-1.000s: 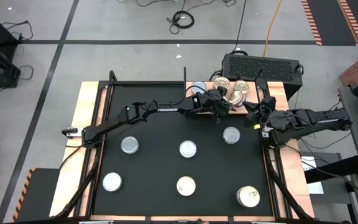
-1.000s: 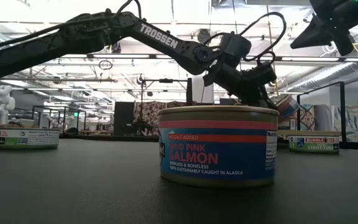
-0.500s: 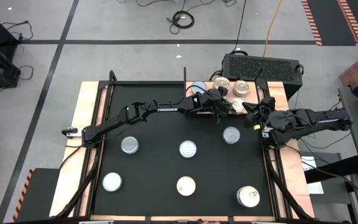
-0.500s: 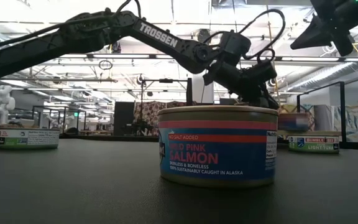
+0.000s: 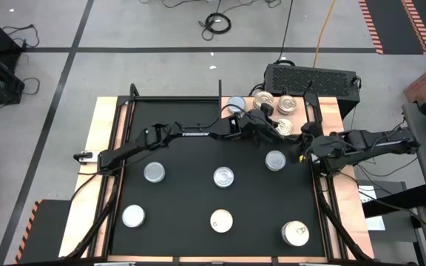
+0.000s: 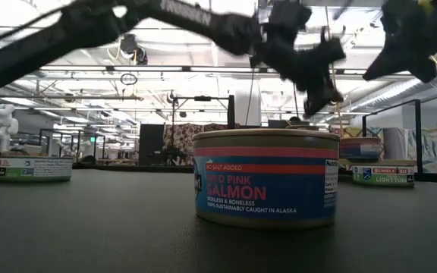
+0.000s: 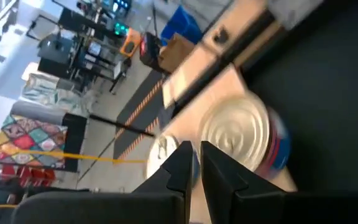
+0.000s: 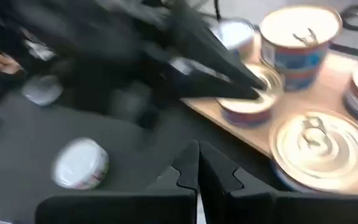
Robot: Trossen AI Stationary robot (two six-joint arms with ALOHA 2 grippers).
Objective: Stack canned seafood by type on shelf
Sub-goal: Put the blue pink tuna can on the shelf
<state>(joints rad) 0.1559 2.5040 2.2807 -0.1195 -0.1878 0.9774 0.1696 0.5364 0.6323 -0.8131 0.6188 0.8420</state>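
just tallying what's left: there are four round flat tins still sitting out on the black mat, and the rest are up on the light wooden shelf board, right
Not quite: six round flat tins sit on the black mat, not four. The high view shows three in a nearer row and three in a farther row. The rest are indeed on the light wooden shelf board at the far right corner.

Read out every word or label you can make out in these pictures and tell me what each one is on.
"NO SALT ADDED": red band on the nearest can, low view.
"PINK SALMON": same can's blue label; the word before "PINK" is cut off.
"BONELESS" and "100% SUSTAINABLY CAUGHT IN ALASKA": small print below.
"LIGHT TUNA": right-hand can; the brand above is too blurred.
Left-hand can: too small to read.
Left arm's lettering: blurred, unreadable.
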